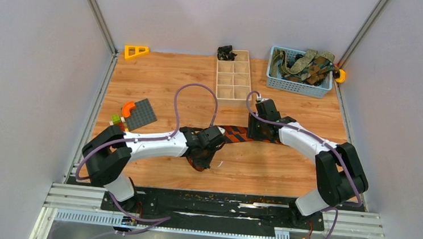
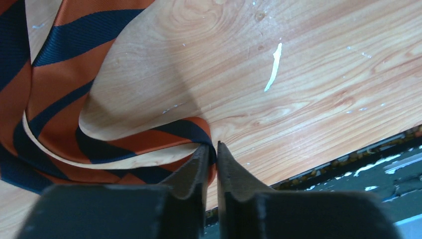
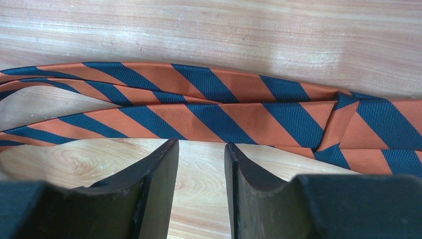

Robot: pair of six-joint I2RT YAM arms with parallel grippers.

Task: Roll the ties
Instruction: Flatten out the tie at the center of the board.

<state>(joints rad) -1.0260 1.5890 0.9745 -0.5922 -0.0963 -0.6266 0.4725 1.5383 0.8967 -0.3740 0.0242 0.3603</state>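
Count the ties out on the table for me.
1: the striped tie, front centre, pinched in the left jaws. More ties lie tangled in the basket, too jumbled to count.

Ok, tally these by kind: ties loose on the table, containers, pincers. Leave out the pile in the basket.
Loose ties: 1, the striped tie
Containers: 2, the basket and the tray
Pincers: 2, the left pincer and the right pincer
Total: 5
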